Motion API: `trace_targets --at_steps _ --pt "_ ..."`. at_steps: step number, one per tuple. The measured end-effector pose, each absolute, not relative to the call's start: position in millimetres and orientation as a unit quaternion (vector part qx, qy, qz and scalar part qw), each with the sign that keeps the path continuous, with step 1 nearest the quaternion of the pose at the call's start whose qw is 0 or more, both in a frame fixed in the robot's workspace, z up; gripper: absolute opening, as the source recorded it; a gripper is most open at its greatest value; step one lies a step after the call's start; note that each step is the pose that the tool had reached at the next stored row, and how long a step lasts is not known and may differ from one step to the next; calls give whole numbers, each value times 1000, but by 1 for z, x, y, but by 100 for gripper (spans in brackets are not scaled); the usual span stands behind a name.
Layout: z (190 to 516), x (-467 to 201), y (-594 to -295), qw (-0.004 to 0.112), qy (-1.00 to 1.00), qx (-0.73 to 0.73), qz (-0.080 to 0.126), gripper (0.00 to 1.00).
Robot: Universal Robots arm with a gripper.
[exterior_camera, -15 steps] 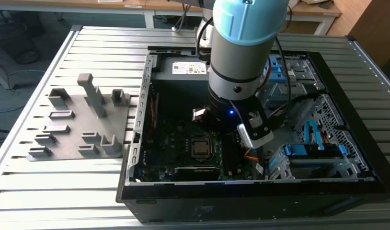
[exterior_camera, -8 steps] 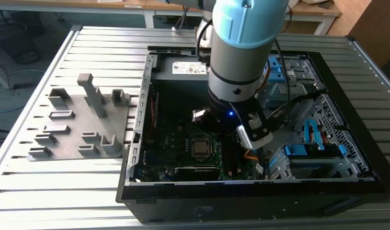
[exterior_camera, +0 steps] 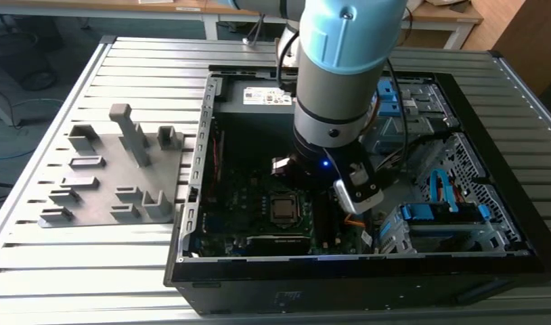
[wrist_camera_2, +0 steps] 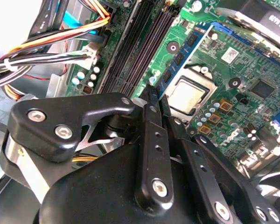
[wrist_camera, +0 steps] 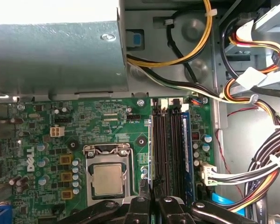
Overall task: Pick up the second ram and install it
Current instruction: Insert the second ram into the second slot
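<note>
My gripper (exterior_camera: 353, 198) is down inside the open computer case (exterior_camera: 203, 169), over the motherboard. In the second wrist view the second ram (wrist_camera_2: 179, 59) is a blue-green strip with black chips. It stands on its long edge between the dark memory slots (wrist_camera_2: 137, 46) and the processor socket (wrist_camera_2: 191, 93). The gripper (wrist_camera_2: 158, 97) is shut on its near end. In the first wrist view the gripper (wrist_camera: 153, 199) sits at the slot nearest the socket, where the ram shows as a thin edge (wrist_camera: 150, 154). Another stick (wrist_camera: 185, 149) shows as a dark blue edge in the outermost slot.
A grey power supply box (wrist_camera: 56, 51) borders the board. Bundled cables (wrist_camera: 252, 172) crowd the side beyond the slots. Blue drive brackets (exterior_camera: 438, 213) fill the case's side at the exterior view's right. A grey fixture plate (exterior_camera: 113, 176) lies on the slatted table (exterior_camera: 77, 271).
</note>
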State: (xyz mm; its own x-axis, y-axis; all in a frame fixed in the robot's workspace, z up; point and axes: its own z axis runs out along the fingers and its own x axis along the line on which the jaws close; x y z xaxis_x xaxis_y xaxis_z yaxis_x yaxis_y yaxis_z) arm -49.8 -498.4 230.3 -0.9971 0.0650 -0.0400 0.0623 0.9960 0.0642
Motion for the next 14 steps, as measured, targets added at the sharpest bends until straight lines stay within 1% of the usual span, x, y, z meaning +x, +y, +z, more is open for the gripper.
trace_targets --at_steps 14 --pt "222 -37 -496 21 999 32 31 14"
